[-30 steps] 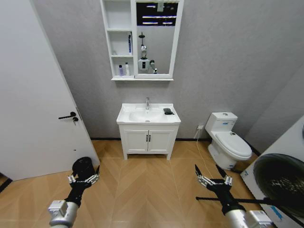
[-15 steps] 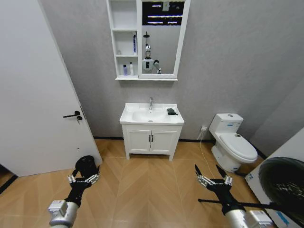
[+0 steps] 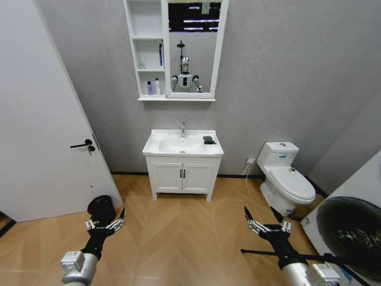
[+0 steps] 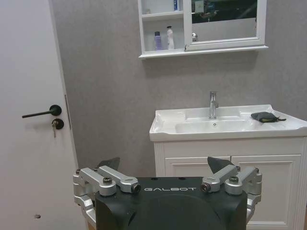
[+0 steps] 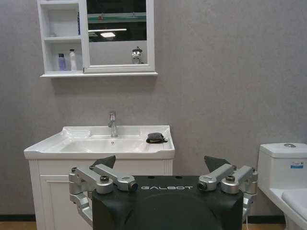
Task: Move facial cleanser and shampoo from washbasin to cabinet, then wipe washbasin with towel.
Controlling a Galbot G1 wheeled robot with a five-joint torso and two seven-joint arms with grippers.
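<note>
The towel (image 3: 209, 140) lies on the washbasin (image 3: 182, 145) rim, right of the tap, with two bottles (image 3: 153, 87) on the cabinet (image 3: 147, 50)'s lowest shelf above. Well short of them, over the wood floor, the left gripper (image 3: 105, 223) and right gripper (image 3: 265, 223) hang with fingers spread, grasping nothing

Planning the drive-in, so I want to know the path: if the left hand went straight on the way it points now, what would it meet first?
Probably the white vanity doors below the washbasin. The left hand, open, points at them across bare floor; depth is hard to judge.
</note>
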